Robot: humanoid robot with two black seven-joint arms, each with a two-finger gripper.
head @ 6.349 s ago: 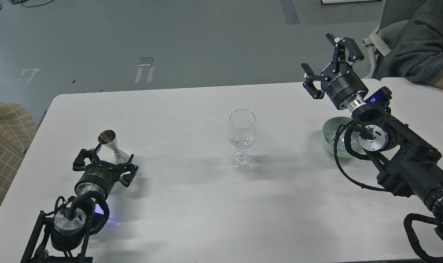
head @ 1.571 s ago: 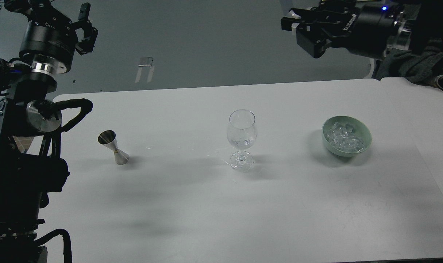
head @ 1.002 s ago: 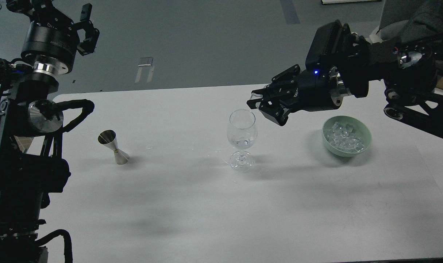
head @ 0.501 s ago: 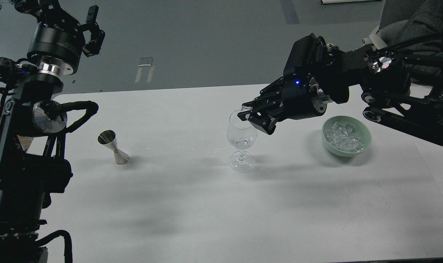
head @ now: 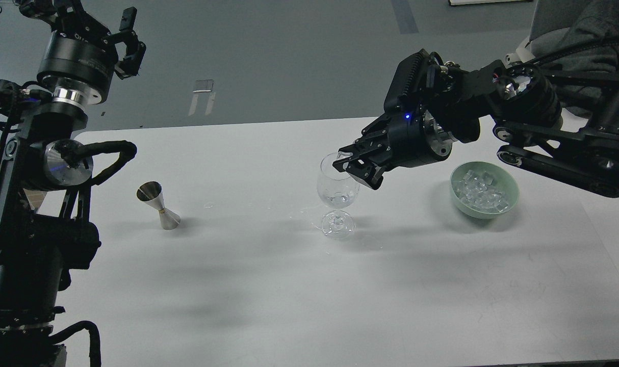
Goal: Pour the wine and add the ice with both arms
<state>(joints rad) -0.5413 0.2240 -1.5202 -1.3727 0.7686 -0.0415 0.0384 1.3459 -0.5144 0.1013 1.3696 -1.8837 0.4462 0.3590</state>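
A clear stemmed wine glass (head: 338, 188) stands upright at the table's middle. My right gripper (head: 349, 167) hangs at the right side of its rim, pointing left and down. Its fingers are closed on a small clear ice cube (head: 343, 155) just above the rim. More ice (head: 480, 192) fills a pale green bowl (head: 511, 200) to the right of the glass. A steel jigger (head: 159, 206) stands upright at the left. My left gripper (head: 80, 15) is raised high at the top left, far above the jigger, with its fingers spread and empty.
The white table (head: 268, 285) ends at a far edge behind the glass and has grey floor beyond it. A person in a grey sleeve (head: 595, 20) sits at the back right. My right arm's links (head: 554, 137) span the space above the bowl.
My right gripper came down and to the left from high above the table to the glass's rim, carrying the ice cube. My left arm has risen from low over the table.
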